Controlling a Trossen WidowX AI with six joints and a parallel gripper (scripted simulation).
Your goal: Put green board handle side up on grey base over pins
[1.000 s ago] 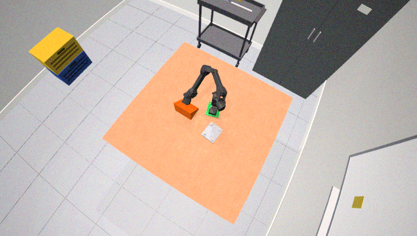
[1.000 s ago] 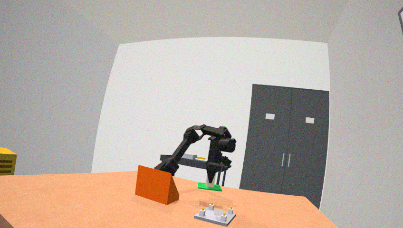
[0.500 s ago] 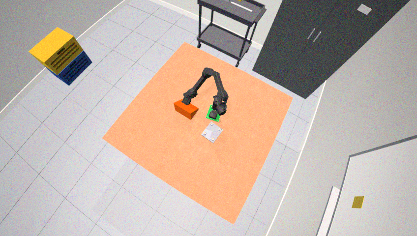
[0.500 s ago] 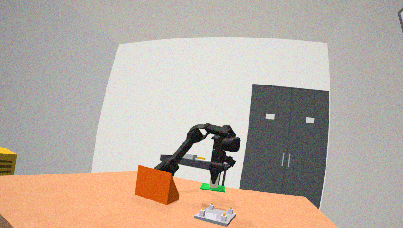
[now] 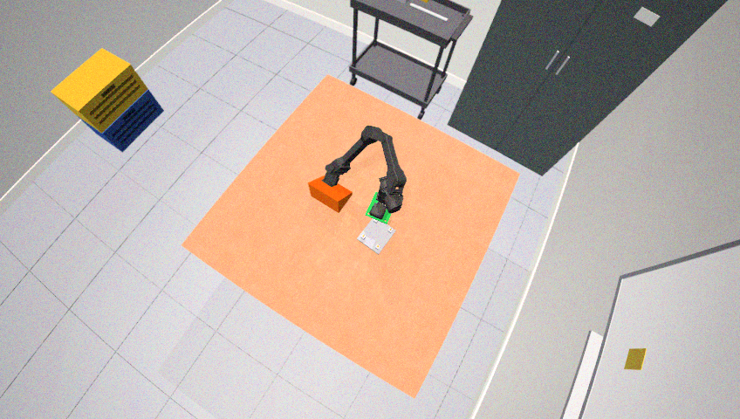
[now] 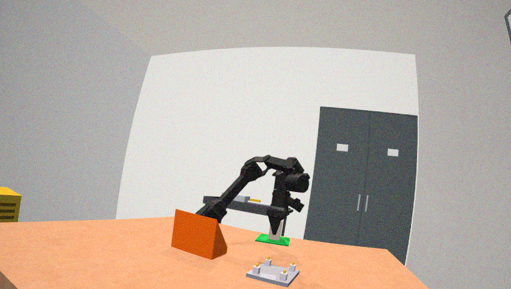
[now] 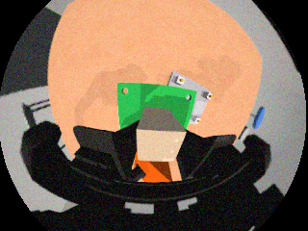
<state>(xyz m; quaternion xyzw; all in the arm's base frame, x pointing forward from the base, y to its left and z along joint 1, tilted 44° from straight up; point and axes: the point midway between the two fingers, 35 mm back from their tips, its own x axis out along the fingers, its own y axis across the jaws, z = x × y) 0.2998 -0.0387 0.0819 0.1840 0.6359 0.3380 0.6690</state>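
Grainy orange tabletop [image 5: 311, 270] [image 6: 107, 243] [image 7: 159, 43] is being seen beneath a four-posted grey base [image 5: 374, 237] [image 6: 267, 278] [image 7: 199, 107]. A flat green board [image 5: 368, 210] [image 6: 263, 239] [image 7: 130, 103] is being held aloft, its squarish handle [image 6: 274, 234] [image 7: 161, 144] clamped in the gripper [image 5: 378, 209] [image 6: 275, 229] [image 7: 156, 123].

Bright green covers the board [image 6: 263, 239] [image 7: 132, 101], with a pale beige handle [image 6: 274, 232] [image 7: 160, 145]. The base [image 5: 374, 238] [image 6: 267, 277] [image 7: 199, 107] is light grey, its pins gold. Plain orange-tan colours the surface [image 5: 311, 275] [image 6: 89, 247] [image 7: 144, 38]; the wedge block [image 5: 330, 195] [image 6: 194, 234] [image 7: 151, 170] is deeper orange, the tool [image 5: 378, 209] [image 6: 275, 221] [image 7: 156, 123] black.

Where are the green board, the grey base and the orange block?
Green board [image 6: 263, 238] [image 7: 129, 107]: all views, upper face.
Grey base [image 5: 374, 237] [image 6: 263, 278] [image 7: 197, 107]: all views, plate.
Orange block [image 5: 332, 194] [image 6: 193, 232]: top, exterior; side.
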